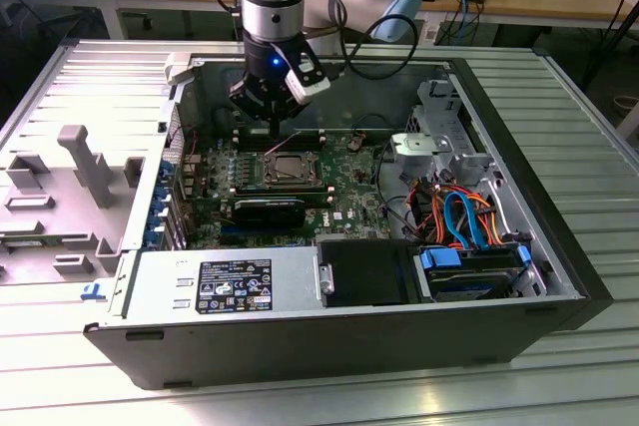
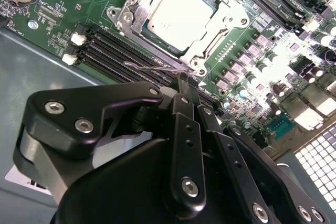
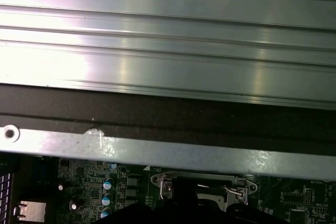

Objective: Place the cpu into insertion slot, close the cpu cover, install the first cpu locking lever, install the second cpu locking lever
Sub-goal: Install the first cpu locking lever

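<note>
The cpu (image 2: 178, 14) lies flat in the insertion slot (image 1: 268, 171), its silvery top showing through the window of the cpu cover (image 2: 209, 43). The cover is down over it. A thin wire locking lever (image 2: 152, 67) runs along the socket's side towards my gripper (image 2: 182, 83). The gripper's fingers are shut, with their tips at the lever's end; whether they touch it I cannot tell. In the exterior view the gripper (image 1: 275, 119) hangs just behind the socket, inside the open computer case. In the first wrist view the socket's edge (image 3: 202, 181) shows below the case wall.
Long black memory slots (image 2: 113, 51) lie beside the socket. A black fan shroud (image 1: 270, 212) sits in front of it, a power supply (image 1: 230, 286) at the case front, and drives with coloured cables (image 1: 459, 216) at the exterior view's right. The case rim (image 3: 157, 150) is close.
</note>
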Available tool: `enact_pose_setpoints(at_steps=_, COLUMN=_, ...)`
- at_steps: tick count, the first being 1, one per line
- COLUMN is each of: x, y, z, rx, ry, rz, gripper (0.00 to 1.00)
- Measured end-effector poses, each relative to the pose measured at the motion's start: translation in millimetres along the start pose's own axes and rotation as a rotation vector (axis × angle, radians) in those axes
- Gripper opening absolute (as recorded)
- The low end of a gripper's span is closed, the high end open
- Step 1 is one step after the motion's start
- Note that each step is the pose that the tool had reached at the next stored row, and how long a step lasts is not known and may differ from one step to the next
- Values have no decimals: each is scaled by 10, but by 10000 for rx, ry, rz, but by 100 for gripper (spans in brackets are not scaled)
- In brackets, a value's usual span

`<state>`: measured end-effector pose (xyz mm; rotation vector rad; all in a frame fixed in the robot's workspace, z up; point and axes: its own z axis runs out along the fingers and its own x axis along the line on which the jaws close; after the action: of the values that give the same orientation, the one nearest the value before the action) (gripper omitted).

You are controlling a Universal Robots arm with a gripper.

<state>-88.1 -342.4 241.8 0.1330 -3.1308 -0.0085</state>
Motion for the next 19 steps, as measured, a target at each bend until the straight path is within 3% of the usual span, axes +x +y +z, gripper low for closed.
enact_pose_setpoints(at_steps=19, x=-13, y=-1, z=40, rx=0, ry=0, rz=-44, gripper=11)
